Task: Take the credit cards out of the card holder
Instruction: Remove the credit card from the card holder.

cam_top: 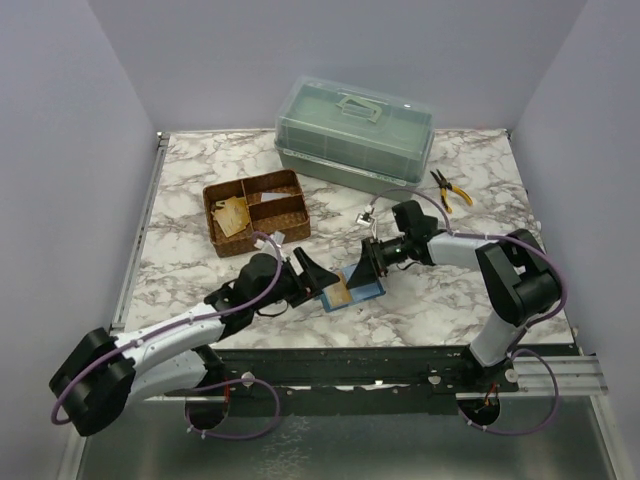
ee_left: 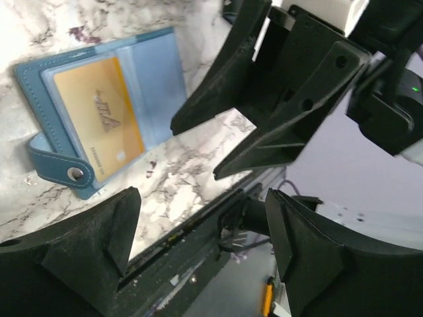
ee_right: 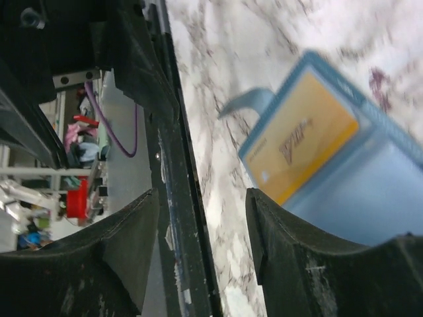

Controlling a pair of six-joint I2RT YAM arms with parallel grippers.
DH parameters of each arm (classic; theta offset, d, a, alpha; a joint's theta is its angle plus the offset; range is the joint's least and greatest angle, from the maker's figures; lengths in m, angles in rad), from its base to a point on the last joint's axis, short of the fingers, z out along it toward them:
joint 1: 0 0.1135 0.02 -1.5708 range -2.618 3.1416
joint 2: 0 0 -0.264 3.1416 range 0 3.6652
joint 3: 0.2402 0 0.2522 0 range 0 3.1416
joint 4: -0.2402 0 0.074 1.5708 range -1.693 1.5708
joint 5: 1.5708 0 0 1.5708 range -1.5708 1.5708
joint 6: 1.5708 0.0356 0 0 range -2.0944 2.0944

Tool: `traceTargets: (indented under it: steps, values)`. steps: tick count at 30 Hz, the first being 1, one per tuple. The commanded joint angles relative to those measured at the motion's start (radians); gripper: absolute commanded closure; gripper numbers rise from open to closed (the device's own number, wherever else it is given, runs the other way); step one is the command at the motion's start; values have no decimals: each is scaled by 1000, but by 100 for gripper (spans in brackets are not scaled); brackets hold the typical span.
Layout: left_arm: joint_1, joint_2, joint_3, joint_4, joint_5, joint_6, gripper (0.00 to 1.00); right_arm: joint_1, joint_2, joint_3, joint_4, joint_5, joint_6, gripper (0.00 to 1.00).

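The teal-blue card holder (cam_top: 362, 286) lies open on the marble table near its front edge. One tan-orange credit card (cam_top: 339, 293) sits in its left inner pocket. The left wrist view shows the holder (ee_left: 155, 72), the card (ee_left: 99, 119) and the snap tab (ee_left: 63, 168). The right wrist view shows the holder (ee_right: 370, 191) and the card (ee_right: 301, 140), blurred. My left gripper (cam_top: 322, 277) is open and empty just left of the holder. My right gripper (cam_top: 362, 264) is open and empty just above its far edge. The two grippers face each other closely.
A brown woven basket (cam_top: 290, 220) with compartments stands at the back left and holds tan cards (cam_top: 232, 215). A green lidded plastic box (cam_top: 355, 130) stands at the back. Yellow-handled pliers (cam_top: 445, 188) lie at the back right. The black front rail (ee_left: 192, 231) runs close below.
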Motion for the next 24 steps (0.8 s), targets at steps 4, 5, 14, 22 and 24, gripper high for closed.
traceTargets:
  steps: [4,5,14,22,24]
  values:
    - [-94,171,-50,174,-238,-95,21,-1,-19,-92,204,150,267,43]
    - [-95,189,-60,197,-249,-100,22,-2,-12,-89,200,162,276,43]
    - [-98,342,-36,321,-247,-61,41,-4,76,-38,165,178,287,58]
    - [-98,369,-72,321,-286,-81,46,-11,112,-24,159,180,296,59]
    - [-97,382,-71,321,-294,-82,47,-11,129,-20,154,188,298,59]
